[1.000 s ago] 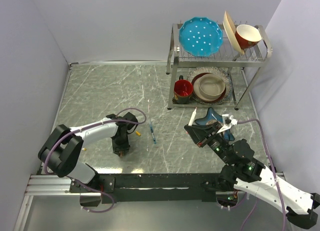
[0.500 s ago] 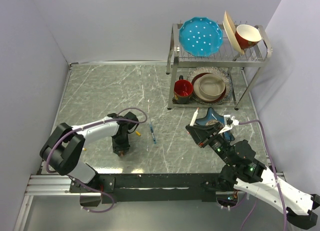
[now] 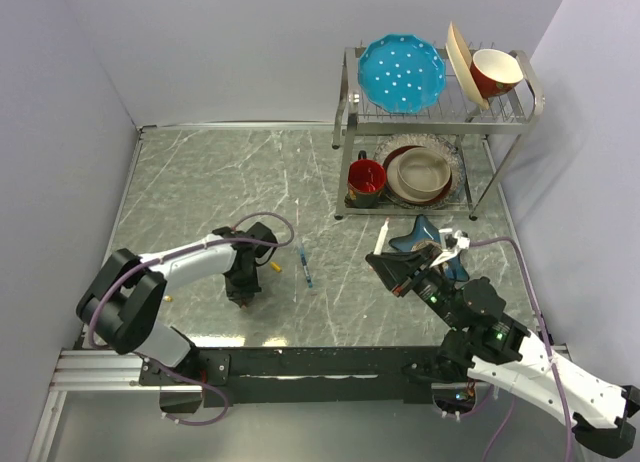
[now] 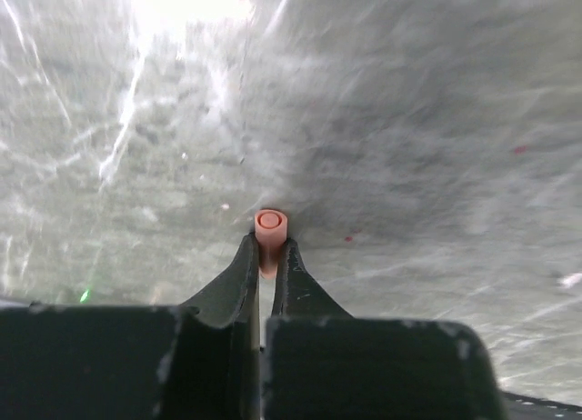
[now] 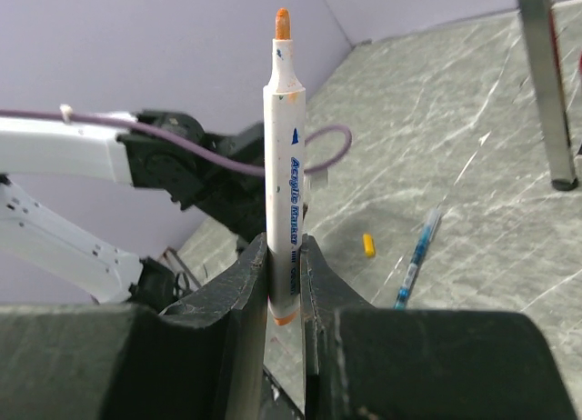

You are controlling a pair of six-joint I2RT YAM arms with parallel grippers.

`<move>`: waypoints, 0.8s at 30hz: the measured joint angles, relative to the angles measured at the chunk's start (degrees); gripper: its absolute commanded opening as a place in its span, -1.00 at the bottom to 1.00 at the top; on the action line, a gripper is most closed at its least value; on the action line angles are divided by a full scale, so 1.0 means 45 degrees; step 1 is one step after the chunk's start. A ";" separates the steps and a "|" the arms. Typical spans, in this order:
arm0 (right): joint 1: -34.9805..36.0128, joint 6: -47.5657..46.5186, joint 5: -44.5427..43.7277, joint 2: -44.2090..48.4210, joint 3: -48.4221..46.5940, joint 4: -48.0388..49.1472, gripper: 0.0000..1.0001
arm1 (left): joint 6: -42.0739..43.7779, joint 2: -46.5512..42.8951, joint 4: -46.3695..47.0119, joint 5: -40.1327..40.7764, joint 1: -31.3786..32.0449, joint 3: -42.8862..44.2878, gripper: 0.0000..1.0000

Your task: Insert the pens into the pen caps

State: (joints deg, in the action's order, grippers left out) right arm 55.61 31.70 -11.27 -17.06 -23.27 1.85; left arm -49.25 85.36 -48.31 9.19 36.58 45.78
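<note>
My left gripper (image 3: 240,290) points down at the table and is shut on a salmon-pink pen cap (image 4: 270,227), whose open end faces away from the wrist camera. My right gripper (image 3: 398,266) is shut on a white-barrelled pen (image 5: 284,165) that stands upright with its orange tip on top; the pen also shows in the top view (image 3: 382,235). A dark blue-teal pen (image 3: 306,266) lies on the table between the arms and also shows in the right wrist view (image 5: 416,256). A yellow-orange cap (image 3: 276,266) lies just right of the left gripper.
A metal dish rack (image 3: 440,117) with plates, bowls and a red mug (image 3: 366,178) stands at the back right. A blue star-shaped dish (image 3: 415,238) sits behind the right gripper. A small yellow bit (image 3: 168,298) lies near the left arm's elbow.
My right gripper with the white pen has shifted slightly to the left. My left gripper has stayed almost in place with the pink cap.
</note>
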 measured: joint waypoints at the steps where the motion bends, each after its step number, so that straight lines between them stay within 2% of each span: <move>1: 0.0005 0.0019 0.0102 -0.0126 0.0000 0.0000 -1.00 | -0.0005 -0.0209 0.0204 0.0049 0.0000 -0.0063 -0.98; 9: 0.0000 0.0219 0.1855 -0.1253 0.0146 0.0520 -1.00 | -0.0223 -0.3959 0.2336 -0.0563 0.0000 -0.0097 -0.98; 13: 0.0005 0.0330 0.3070 -0.2123 0.0529 0.1506 -1.00 | -0.0291 -0.6023 0.4381 -0.1384 0.0000 -0.0107 -0.98; 16: 0.0005 0.0427 0.4085 -0.2973 0.0879 0.2565 -1.00 | -0.0471 -0.7388 0.6737 -0.2142 0.0000 -0.0364 -0.98; 24: 0.0214 0.0675 0.5605 -0.5513 0.0860 0.4342 -1.00 | -0.0699 -0.8539 1.1060 -0.4260 0.0005 -0.0758 -0.98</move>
State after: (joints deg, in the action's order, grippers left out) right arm 56.58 34.74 13.96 -41.87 -19.40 21.39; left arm -52.40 46.94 1.45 -9.98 36.60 42.37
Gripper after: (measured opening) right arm 0.207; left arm 0.047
